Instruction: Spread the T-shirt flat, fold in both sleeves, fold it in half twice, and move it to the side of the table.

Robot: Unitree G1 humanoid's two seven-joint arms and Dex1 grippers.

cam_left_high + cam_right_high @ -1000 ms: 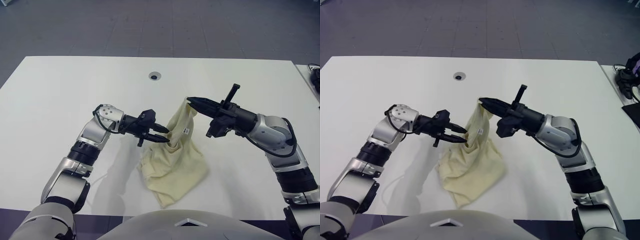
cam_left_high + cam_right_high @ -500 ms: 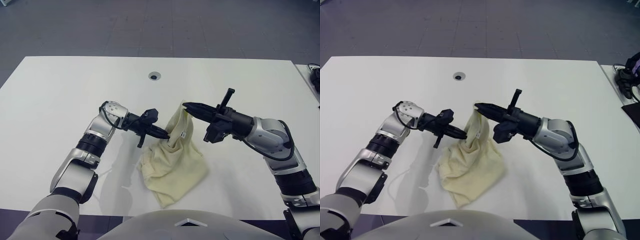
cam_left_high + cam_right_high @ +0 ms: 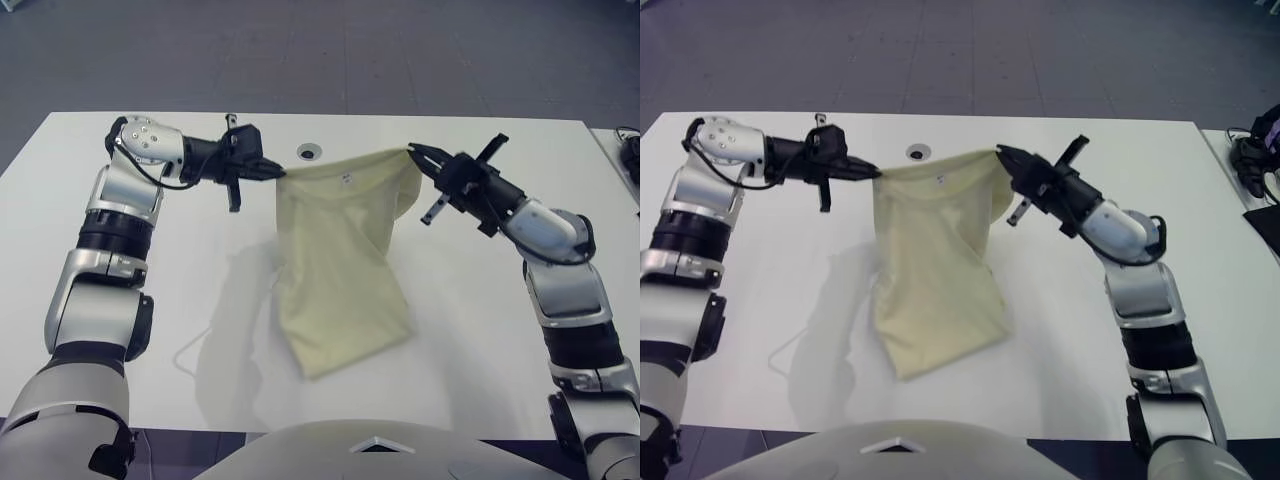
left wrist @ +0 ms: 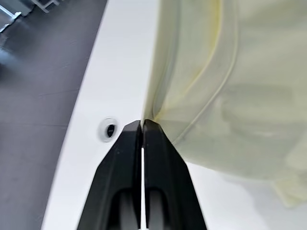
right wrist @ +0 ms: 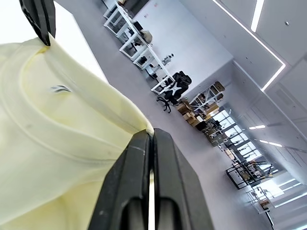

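Observation:
A pale yellow T-shirt (image 3: 340, 260) hangs stretched between my two grippers above the white table (image 3: 120, 290), its lower end resting on the tabletop near the front. My left gripper (image 3: 277, 171) is shut on the shirt's upper left corner; the left wrist view shows its tips (image 4: 143, 123) pinching the fabric (image 4: 225, 86). On the other side, my right gripper (image 3: 412, 152) is shut on the upper right corner, and in the right wrist view its tips (image 5: 149, 134) clamp the cloth (image 5: 53, 158). The collar edge runs taut between both grippers.
A round cable hole (image 3: 309, 152) sits in the table behind the shirt. Dark items (image 3: 1252, 150) lie on a neighbouring surface at the far right. Bare tabletop spreads to the left and right of the shirt.
The left gripper has risen and both grippers have moved apart, pulling the bunched T-shirt up and stretching it wide. The left gripper went from beside the cloth to shut on its corner.

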